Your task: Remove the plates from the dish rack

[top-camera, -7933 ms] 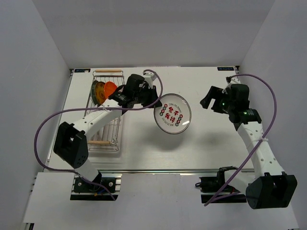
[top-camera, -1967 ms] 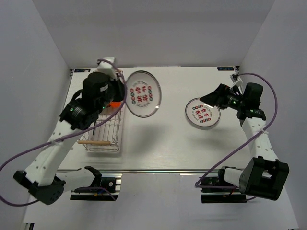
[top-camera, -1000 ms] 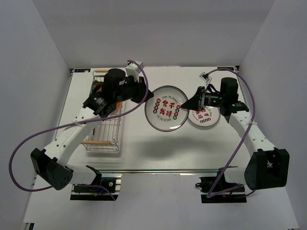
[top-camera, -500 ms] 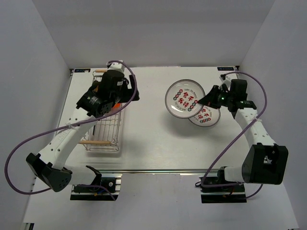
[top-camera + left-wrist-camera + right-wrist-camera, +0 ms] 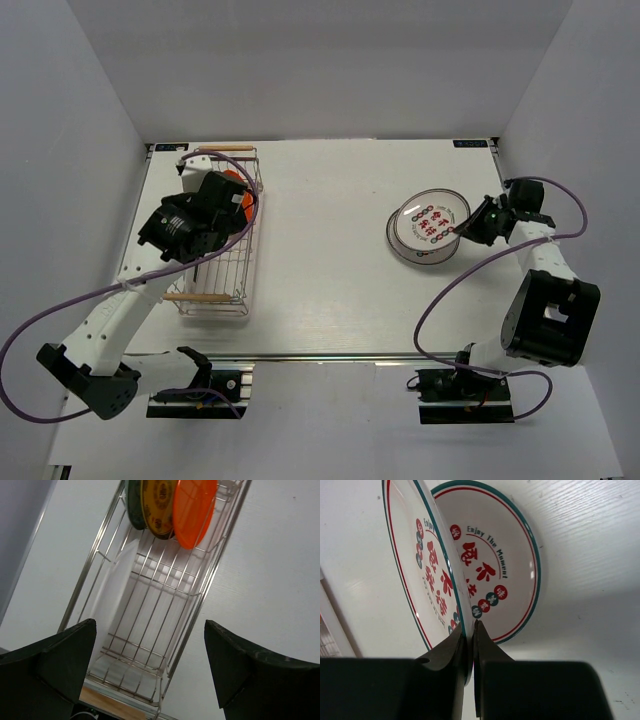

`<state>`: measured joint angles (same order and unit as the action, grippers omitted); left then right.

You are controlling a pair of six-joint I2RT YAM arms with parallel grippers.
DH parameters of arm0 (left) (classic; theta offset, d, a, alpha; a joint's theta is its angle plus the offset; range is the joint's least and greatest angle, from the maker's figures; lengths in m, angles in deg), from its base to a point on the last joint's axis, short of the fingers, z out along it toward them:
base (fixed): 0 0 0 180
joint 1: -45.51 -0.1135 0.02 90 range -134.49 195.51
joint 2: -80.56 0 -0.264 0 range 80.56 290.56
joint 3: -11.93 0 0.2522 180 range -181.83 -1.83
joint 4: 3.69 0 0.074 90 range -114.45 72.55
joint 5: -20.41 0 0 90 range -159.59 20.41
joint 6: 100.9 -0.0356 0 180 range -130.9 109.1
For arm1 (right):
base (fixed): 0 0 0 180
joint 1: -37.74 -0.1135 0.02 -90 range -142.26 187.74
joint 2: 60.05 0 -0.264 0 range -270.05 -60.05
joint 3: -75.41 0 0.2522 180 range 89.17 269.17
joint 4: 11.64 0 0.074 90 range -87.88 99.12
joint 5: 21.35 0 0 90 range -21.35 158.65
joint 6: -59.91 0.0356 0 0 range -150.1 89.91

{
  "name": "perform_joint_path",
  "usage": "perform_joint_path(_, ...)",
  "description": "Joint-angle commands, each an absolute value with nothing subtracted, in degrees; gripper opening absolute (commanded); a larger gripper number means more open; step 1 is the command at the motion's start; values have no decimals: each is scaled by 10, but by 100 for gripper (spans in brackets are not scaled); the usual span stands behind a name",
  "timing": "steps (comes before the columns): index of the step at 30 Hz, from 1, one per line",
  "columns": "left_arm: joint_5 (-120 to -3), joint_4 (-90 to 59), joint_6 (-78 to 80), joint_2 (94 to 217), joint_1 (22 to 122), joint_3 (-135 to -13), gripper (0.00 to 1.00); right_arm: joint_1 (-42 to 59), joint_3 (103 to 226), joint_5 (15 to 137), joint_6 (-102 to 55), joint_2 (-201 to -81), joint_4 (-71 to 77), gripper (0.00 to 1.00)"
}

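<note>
The dish rack (image 5: 248, 262) stands at the table's left, a silver wire basket with wooden handles. In the left wrist view an orange plate (image 5: 194, 510), a yellow-brown plate (image 5: 157, 502) and a dark teal plate (image 5: 133, 510) stand on edge at the far end of the dish rack (image 5: 150, 595). My left gripper (image 5: 150, 652) hovers over the rack, open wide and holding nothing. My right gripper (image 5: 470, 630) is shut on the rim of a tilted white plate (image 5: 417, 565) with red characters. That plate hangs just over a second white plate (image 5: 507, 575) lying on the table at the right (image 5: 415, 248).
White walls close the table in on the left, back and right. A purple cable loops from each arm. The rack's near wooden handle (image 5: 205, 296) lies close to the left arm.
My left gripper opened, let go of the white plate and swung back over the rack. My right gripper took the plate and carried it right, over the plate lying there.
</note>
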<state>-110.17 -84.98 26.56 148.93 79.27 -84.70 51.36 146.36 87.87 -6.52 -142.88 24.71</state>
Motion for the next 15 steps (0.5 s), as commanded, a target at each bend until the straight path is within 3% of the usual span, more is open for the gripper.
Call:
perform_joint_path(1, -1148, -895, 296, 1495, 792, -851, 98, 519, 1460, 879, -62, -1437, 224, 0)
perform_joint_path(10, -1166, -922, 305, 1508, 792, -855, 98, 516, 1467, 865, -43, -1486, 218, 0)
perform_joint_path(11, -1165, -930, 305, 1510, 792, -859, 98, 517, 1466, 864, -43, -1488, 218, 2)
perform_joint_path(14, -1167, -936, 305, 1510, 792, -857, 98, 515, 1461, 865, -43, -1496, 218, 23)
perform_joint_path(15, -1169, -938, 308, 1510, 792, -855, 98, 516, 1461, 866, -44, -1502, 221, 25)
